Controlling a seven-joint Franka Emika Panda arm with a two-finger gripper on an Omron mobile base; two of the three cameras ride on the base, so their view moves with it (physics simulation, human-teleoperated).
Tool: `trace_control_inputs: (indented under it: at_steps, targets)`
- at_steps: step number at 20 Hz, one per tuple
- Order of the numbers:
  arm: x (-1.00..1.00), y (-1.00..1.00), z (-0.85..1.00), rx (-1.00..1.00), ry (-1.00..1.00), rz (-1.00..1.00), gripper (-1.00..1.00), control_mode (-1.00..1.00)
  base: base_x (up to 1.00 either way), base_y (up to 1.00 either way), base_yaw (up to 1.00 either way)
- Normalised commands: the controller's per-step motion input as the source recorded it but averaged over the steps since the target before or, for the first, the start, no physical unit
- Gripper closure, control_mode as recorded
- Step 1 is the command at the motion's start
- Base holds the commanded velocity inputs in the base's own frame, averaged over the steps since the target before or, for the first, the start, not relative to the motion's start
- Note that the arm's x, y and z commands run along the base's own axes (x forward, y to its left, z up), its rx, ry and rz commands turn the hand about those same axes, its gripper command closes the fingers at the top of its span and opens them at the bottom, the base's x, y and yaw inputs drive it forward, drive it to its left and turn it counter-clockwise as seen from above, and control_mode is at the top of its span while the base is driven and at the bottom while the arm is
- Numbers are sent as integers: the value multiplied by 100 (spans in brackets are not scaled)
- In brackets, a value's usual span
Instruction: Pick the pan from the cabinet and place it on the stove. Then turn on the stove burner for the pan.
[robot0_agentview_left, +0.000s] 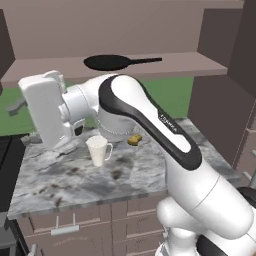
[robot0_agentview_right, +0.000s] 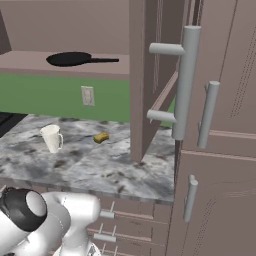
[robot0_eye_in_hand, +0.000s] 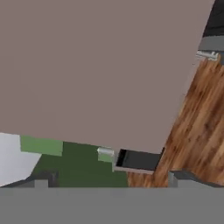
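Black pan (robot0_agentview_left: 107, 62), mauve cabinet (robot0_agentview_right: 220, 100) (silver handles), white mug (robot0_agentview_left: 98, 150).

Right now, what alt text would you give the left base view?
A black pan lies on the open cabinet shelf, handle pointing right. Below, the white arm bends left over a marble counter holding a white mug and a small yellow-brown object.

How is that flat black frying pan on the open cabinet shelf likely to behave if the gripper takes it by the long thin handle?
The flat black frying pan looks rigid, so it should not flex. Its wide round body sits far from the handle's end, so it will probably droop or twist in a grip there. It lies flat on the cabinet shelf, so a push should slide it, not roll it.
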Motion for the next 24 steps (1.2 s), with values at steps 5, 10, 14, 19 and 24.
trace_control_inputs:
  at_steps: [5, 10, 14, 19, 24]
  targets:
    - [-10, -52, 8, -4, -40, 4, -100, -100, 0, 0, 0]
    - [-25, -55, 3, -9, -46, 1, -100, -100, 0, 0, 0]
    - [-55, -85, 0, -3, -49, 3, -100, -100, 0, 0, 0]
    - [-44, -91, 0, 0, -47, 4, -100, -100, 0, 0, 0]
    - [-12, -74, 3, -2, -39, 1, -100, -100, 0, 0, 0]
